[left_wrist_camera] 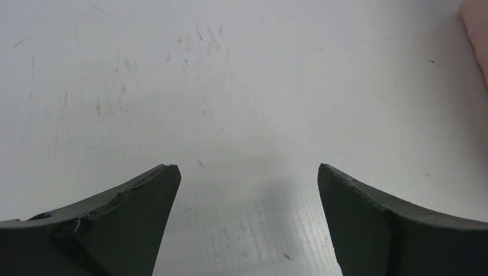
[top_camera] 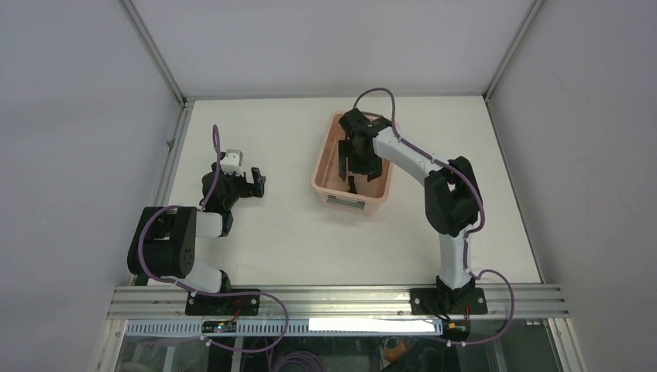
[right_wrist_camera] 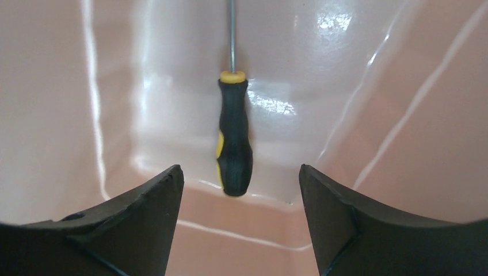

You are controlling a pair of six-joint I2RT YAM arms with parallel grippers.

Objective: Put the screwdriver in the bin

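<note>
I see my right gripper [right_wrist_camera: 240, 172] spread open inside the bin [top_camera: 325, 167]; the screwdriver [right_wrist_camera: 234, 138] lies in the bin, clear of both jaws, shaft toward 12 o'clock, handle toward 6. My left gripper [left_wrist_camera: 247, 169] hangs open over the white table [left_wrist_camera: 230, 86], at the bin's 9 o'clock.

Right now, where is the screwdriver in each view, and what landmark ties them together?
Top external: not made out; the right gripper reaches into the bin and covers it.
Left wrist: not in it.
Right wrist: centre; the screwdriver lies inside the bin, loose between the open jaws, shaft pointing up the picture.
Shared landmark: the pink bin, a sliver at the left wrist picture's top right corner.
</note>
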